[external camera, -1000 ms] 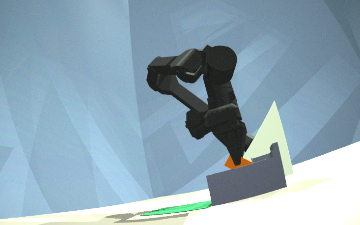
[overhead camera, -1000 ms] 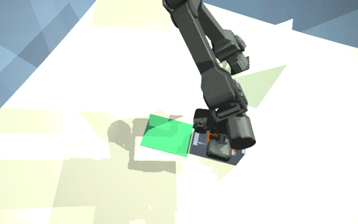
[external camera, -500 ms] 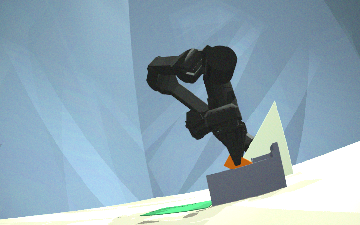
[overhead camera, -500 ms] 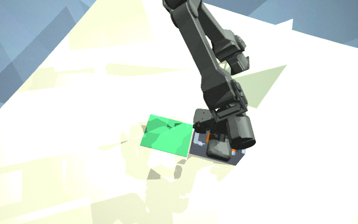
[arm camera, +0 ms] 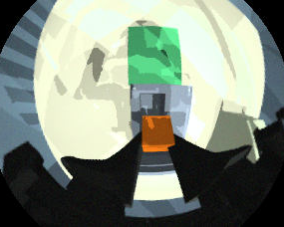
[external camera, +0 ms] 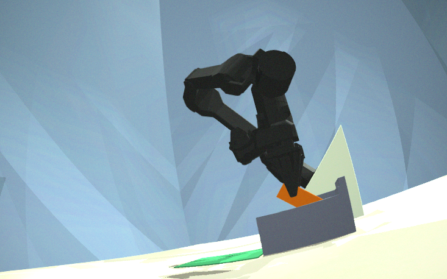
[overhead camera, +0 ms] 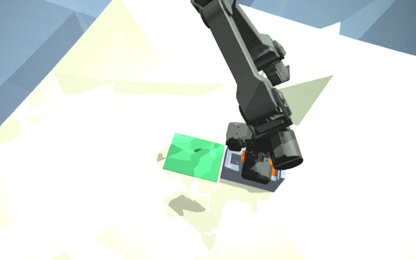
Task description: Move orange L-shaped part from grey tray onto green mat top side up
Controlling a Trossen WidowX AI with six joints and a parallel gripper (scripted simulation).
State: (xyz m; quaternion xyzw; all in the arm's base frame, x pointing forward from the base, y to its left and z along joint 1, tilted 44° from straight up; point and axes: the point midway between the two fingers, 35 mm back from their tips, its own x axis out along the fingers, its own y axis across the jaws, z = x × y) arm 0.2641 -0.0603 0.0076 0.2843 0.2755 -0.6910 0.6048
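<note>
The orange L-shaped part (external camera: 302, 199) (arm camera: 156, 130) is tilted, with one end raised above the rim of the grey tray (external camera: 304, 225) (overhead camera: 230, 176) (arm camera: 183, 102). My gripper (external camera: 292, 191) (arm camera: 153, 133) (overhead camera: 257, 166) is shut on that raised end, one finger on each side in the wrist view. In the top view the gripper body hides most of the part; only slivers of the orange part (overhead camera: 243, 156) show. The green mat (overhead camera: 193, 156) (external camera: 224, 258) (arm camera: 154, 55) lies flat right beside the tray, with nothing on it.
A pale wedge-shaped block (overhead camera: 302, 96) (external camera: 336, 166) stands just behind the tray. The tray's wall rises higher at one corner (external camera: 341, 185). The arm leans down over the tray from the back.
</note>
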